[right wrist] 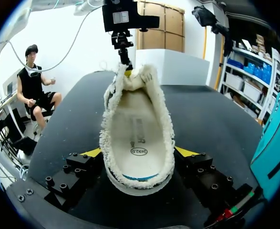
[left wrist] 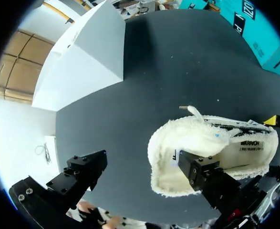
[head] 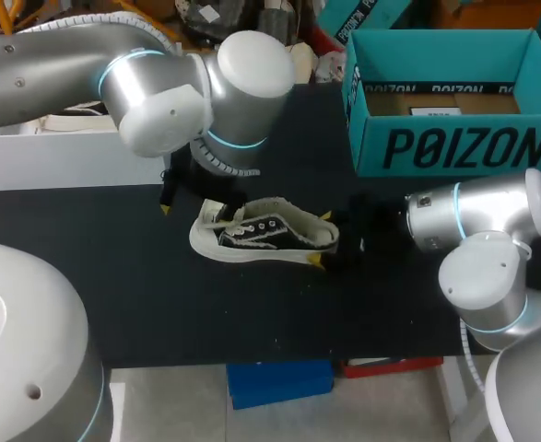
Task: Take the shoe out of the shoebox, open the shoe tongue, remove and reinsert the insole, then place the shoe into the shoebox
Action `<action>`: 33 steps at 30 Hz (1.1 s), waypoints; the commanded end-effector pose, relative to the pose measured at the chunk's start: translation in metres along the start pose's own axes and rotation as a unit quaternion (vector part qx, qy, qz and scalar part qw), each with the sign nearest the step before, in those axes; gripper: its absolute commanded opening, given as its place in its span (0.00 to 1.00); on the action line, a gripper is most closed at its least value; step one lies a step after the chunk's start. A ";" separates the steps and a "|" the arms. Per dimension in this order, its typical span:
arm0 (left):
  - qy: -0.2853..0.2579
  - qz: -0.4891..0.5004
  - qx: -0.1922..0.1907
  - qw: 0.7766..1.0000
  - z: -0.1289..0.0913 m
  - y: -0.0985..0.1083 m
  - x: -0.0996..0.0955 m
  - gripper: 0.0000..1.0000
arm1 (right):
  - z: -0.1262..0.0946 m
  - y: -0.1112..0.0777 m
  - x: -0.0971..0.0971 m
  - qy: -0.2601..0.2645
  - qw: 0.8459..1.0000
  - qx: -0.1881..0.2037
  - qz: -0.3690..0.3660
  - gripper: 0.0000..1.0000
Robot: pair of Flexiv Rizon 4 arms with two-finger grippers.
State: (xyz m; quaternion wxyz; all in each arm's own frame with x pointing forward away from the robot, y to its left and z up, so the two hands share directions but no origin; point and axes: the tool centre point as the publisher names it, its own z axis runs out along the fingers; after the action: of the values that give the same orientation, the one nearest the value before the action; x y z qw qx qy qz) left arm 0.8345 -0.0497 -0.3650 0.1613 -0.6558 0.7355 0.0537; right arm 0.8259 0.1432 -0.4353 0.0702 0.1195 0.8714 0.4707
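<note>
shoe [head: 265,235] on counter [head: 113,276] | right claw [right wrist: 140,152] clamped on its heel | left claw [left wrist: 142,161] spread wide at toe end, one finger over the opening

Bare bench [head: 252,313] runs wide across the lower middle of the frame, open to a pass. The shoe [head: 265,232] blocks the centre, the right gripper [head: 323,241] clamped on its right end, the left gripper [head: 185,207] spread at its left end. The left arm [head: 196,92] overhangs the upper middle. The teal shoebox [head: 454,147] walls the upper right, a white box [head: 58,166] the upper left
</note>
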 end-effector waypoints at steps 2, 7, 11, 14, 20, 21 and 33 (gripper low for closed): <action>0.076 0.070 0.070 0.992 -0.031 0.011 -0.007 0.51 | 0.002 -0.001 -0.001 -0.001 1.000 0.001 0.001 0.00; 0.198 0.241 0.100 0.945 -0.064 0.015 -0.001 0.00 | 0.002 -0.001 -0.001 -0.001 1.000 0.001 0.001 0.00; 0.317 0.444 0.115 0.830 -0.089 0.021 0.006 0.00 | 0.002 -0.001 -0.001 -0.001 1.000 0.001 0.001 0.00; 0.394 0.523 0.111 0.747 -0.104 0.014 0.022 0.00 | 0.002 -0.001 -0.001 -0.001 1.000 0.001 0.001 0.00; 0.395 0.552 0.099 0.727 -0.109 0.008 0.042 0.00 | 0.002 -0.001 -0.001 -0.001 1.000 0.001 0.001 0.00; 0.395 0.552 0.099 0.727 -0.109 0.008 0.042 0.00 | 0.002 -0.001 -0.001 -0.001 1.000 0.001 0.001 0.00; 0.395 0.552 0.099 0.727 -0.109 0.008 0.042 0.00 | 0.002 -0.001 -0.001 -0.001 1.000 0.001 0.001 0.00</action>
State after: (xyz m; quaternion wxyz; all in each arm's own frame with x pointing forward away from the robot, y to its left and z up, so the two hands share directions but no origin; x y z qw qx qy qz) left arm 0.8039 -0.1283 -0.2725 -0.0003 -0.2446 0.9593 -0.1413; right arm 0.8260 0.1431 -0.4357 0.0703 0.1195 0.8714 0.4705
